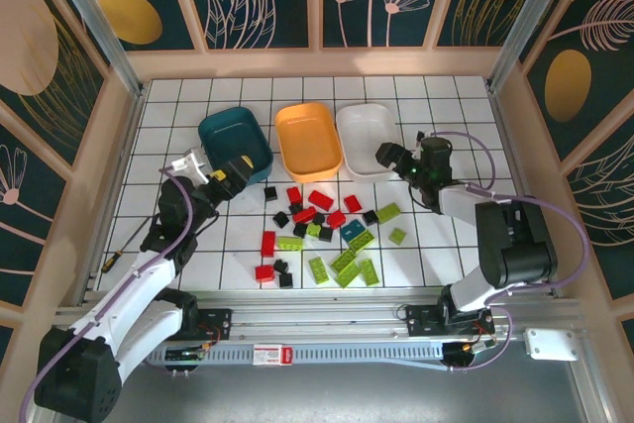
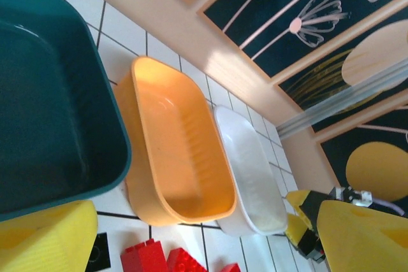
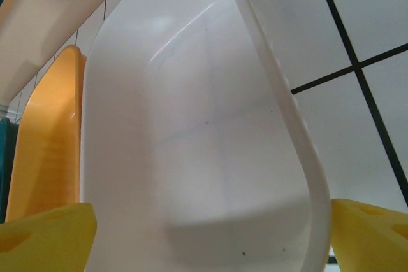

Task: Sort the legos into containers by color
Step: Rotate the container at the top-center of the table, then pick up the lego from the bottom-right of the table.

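Bench (image 1: 446, 96): white gridded tile with a fence on three sides.

Containers: three in a row at the back, almost touching. From left to right they are the teal tub (image 1: 235, 141), the orange tub (image 1: 308, 141) and the white tub (image 1: 365, 136). All three look empty, so I judge that sorting has not started.

Left gripper (image 1: 238, 173): it hangs by the near right corner of the teal tub. In the wrist view its fingers (image 2: 44, 237) are spread wide and hold nothing.

Right gripper (image 1: 389, 158): it sits at the near edge of the white tub. Its fingers (image 3: 44, 237) are also spread and empty, one on either side of the tub's bowl.

Legos (image 1: 317, 225): loose on the bench in front of the tubs, between the two arms.
- Red bricks (image 1: 320, 199) and black bricks (image 1: 280, 218) are mixed together at the back of the pile, many of them touching.
- Lime bricks (image 1: 345, 263) lie mostly toward the near side.
- One teal brick (image 1: 353, 231) sits mid-pile.

Risks, as I judge them:
- Dropping the right fingers from here could catch the white tub's rim and shove or tip the tub, since they straddle it closely.
- The same holds for the left fingers at the teal tub's corner.
- Because the bricks are crowded, wide-spread fingers could close on two neighbours of different colours, or nudge bricks away.
- Both arms work the same small pile, so reaching in together risks a clash.
- There are four colours and three tubs, so the teal brick's destination is unclear.
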Robot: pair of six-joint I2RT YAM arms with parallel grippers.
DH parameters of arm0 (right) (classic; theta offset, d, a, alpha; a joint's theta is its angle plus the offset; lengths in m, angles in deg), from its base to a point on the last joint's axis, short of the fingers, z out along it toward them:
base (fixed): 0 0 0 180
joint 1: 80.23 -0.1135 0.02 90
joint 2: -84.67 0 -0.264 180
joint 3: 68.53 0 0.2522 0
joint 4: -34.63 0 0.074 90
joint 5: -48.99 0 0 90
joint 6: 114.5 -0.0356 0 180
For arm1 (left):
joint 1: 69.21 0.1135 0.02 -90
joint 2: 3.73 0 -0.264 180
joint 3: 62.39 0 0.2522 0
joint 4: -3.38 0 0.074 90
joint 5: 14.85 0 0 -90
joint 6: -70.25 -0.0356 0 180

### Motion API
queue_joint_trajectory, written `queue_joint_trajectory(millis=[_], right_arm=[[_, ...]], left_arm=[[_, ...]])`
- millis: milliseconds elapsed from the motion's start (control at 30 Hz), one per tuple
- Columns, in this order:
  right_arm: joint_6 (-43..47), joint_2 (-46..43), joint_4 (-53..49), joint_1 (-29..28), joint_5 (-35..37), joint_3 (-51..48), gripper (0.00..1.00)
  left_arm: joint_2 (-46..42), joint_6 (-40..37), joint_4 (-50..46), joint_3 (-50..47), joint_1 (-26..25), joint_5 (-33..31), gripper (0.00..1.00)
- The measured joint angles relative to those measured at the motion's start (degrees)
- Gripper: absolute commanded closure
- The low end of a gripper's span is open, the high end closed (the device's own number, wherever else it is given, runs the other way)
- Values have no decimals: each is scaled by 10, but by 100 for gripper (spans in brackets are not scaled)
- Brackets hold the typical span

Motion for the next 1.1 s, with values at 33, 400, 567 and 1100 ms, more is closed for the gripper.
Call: queue_joint_trajectory(millis=[33, 400, 567, 1100], right_arm=[[-1, -17, -17, -3, 11, 0, 8], [-9, -182, -250, -115, 154, -60, 22], [-32, -243, -363, -134, 185, -97, 27], [-108, -246, -477, -225, 197, -100, 39]], left_arm=[[2, -3, -3, 0, -8, -5, 11], [14, -26, -50, 4, -64, -49, 1], [17, -28, -58, 4, -64, -55, 1], [23, -36, -59, 3, -64, -55, 1]])
